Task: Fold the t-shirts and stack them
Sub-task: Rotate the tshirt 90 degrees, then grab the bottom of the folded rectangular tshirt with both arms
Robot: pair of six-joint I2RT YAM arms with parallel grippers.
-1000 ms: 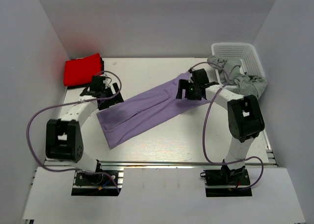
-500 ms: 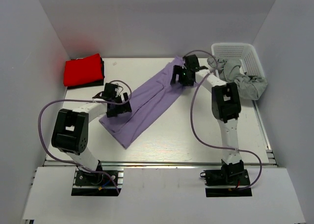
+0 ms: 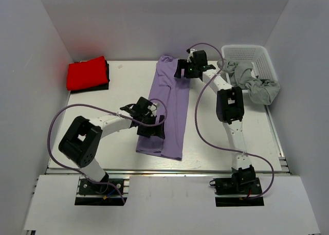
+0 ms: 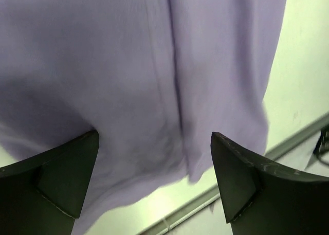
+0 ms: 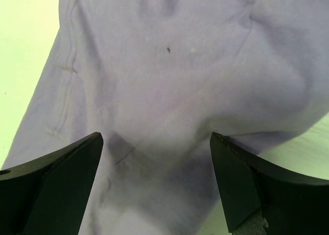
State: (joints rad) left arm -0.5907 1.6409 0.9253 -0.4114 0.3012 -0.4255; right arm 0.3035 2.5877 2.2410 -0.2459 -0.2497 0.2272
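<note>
Top external view: lavender shirt point(image 3: 168, 111) lies as a long narrow strip on the bench point(image 3: 216, 137), far end under the right gripper point(image 3: 185, 70), near end under the left gripper point(image 3: 150, 126). Both grippers have fingers spread wide over the cloth, clamped on nothing. Red shirt point(image 3: 87, 73) sits folded, well off to the left of both. Risks as I judge them: closing here may pinch only the top layer, so the lengthwise fold slides open when lifted. If the two ends rise unevenly, the strip twists. The wrist views show a seam between the left gripper's fingers and soft wrinkles below the right one, neither legible from above. Only the top view shows the whole strip and the red shirt. Fingertip contact with the cloth I cannot tell.
</note>
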